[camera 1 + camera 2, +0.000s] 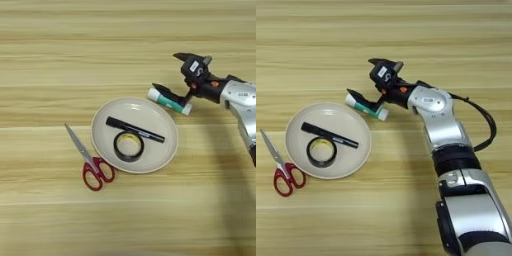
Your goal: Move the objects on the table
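Light wood-grain tabletop (50,45) with plank-like streaks fills both views. On it sits a round beige plate (160,120), and both task things lie inside: a slim black marker pen with white print (135,129) runs slantwise across the middle, and a small black ring of tape with a yellowish inner core (128,146) lies flat just below, its upper edge touching or slightly tucked under the pen. Red-handled scissors (90,160) lie on the bare wood just left of the plate, blades shut and pointing up-left; in the right eye view their tip comes close to the picture's left edge.

Just beyond the plate's upper right rim lies a white-and-green glue stick (170,101), slanted. The black two-fingered right gripper (365,78) is at it with its fingers spread wide: the lower finger (358,96) lies over the stick's far side, the upper one points away, well above it. Whether the lower finger touches the stick cannot be told. The silver forearm (438,112) is cut off at the right edge in the left eye view.
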{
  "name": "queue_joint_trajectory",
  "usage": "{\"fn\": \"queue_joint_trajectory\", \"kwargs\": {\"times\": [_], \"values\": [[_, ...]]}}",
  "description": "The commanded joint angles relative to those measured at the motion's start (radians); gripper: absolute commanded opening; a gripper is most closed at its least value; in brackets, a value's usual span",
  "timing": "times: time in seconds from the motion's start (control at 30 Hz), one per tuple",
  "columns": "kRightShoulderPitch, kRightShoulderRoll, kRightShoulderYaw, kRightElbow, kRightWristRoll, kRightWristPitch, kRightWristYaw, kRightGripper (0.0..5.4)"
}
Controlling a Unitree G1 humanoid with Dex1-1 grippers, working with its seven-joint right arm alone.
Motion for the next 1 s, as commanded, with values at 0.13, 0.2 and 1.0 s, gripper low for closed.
{"fn": "queue_joint_trajectory", "kwargs": {"times": [0.13, 0.2, 1.0], "values": [[-0.068, -0.026, -0.022, -0.055, 0.018, 0.002, -0.016, 5.37], [-0.068, -0.026, -0.021, -0.055, 0.018, 0.003, -0.016, 5.37], [0.081, -0.021, 0.024, -0.278, 0.137, 0.027, 0.240, 5.37]]}}
